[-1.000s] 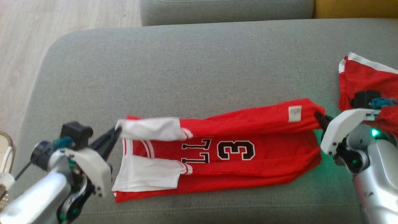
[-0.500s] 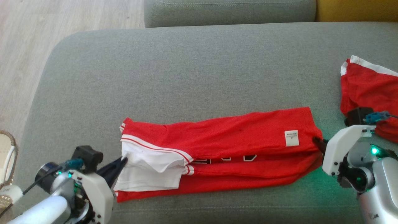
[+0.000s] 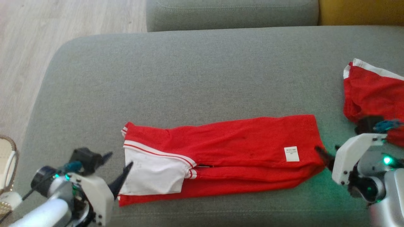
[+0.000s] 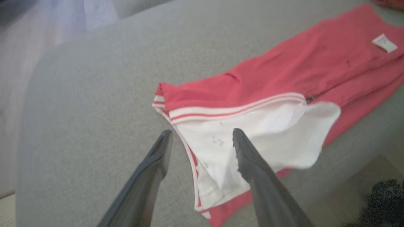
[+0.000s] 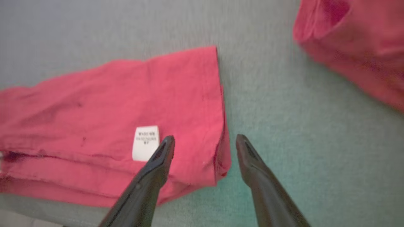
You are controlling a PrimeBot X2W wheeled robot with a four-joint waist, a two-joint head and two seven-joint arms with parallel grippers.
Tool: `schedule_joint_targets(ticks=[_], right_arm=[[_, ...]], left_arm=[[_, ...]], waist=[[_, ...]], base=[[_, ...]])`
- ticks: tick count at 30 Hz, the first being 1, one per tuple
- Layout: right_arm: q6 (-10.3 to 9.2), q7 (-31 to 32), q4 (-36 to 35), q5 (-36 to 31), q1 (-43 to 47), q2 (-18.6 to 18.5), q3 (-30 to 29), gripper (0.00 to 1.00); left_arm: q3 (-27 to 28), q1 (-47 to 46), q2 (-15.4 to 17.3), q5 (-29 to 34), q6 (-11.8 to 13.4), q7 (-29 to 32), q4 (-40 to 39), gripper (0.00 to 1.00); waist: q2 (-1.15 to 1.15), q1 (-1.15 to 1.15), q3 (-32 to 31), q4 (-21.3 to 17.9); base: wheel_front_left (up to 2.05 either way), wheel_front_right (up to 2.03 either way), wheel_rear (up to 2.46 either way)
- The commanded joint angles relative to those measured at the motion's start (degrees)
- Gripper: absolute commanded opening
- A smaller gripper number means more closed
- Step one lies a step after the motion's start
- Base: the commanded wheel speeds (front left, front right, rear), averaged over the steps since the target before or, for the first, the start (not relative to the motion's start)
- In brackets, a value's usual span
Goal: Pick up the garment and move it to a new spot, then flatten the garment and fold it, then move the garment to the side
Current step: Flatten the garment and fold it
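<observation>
Fingers [image 4: 153, 167] stood apart on both grippers, holding nothing, at either end of the garment [image 3: 240, 142].
Folded lengthwise, the garment lay on the grey sofa cushion [image 3: 202, 78] near its front edge, with the left gripper [image 3: 119, 159] at the white end and the right gripper [image 3: 326, 149] at the hem. A neat next fold likely needed each gripper to pinch all stacked layers at matching corners and lift evenly, clear of the other red cloth [image 3: 369, 94].
</observation>
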Motion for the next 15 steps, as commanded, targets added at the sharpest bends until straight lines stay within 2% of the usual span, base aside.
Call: schedule_joint_targets(ticks=[1,5,9,15], right_arm=[[-0.02,-1.4,-3.3,-0.3,-2.0,-0.1,0.4,1.0],[-0.02,-8.2,-7.1,0.2,-2.5,1.4,0.2,1.0],[-0.02,-17.7,-10.6,0.5,-2.2,2.3,1.5,1.0],[-0.02,-32.9,-13.6,-1.5,1.4,4.1,2.0,1.0]], left_arm=[[3.9,-2.3,1.7,-0.2,0.7,-1.3,-1.0,1.0],[8.1,-2.2,0.4,-1.7,4.1,-6.7,-1.3,1.0],[13.7,-0.8,-2.2,-5.0,8.1,-12.9,-1.8,1.0],[22.5,3.6,-6.9,-7.6,11.8,-16.0,-2.0,1.0]], waist=[[0.0,0.0,-0.3,0.0],[0.0,0.0,-1.1,0.0],[0.0,0.0,-1.9,0.1],[0.0,0.0,-3.2,0.5]], base=[[0.0,0.0,0.0],[0.0,0.0,0.0],[0.0,0.0,0.0],[0.0,0.0,0.0]])
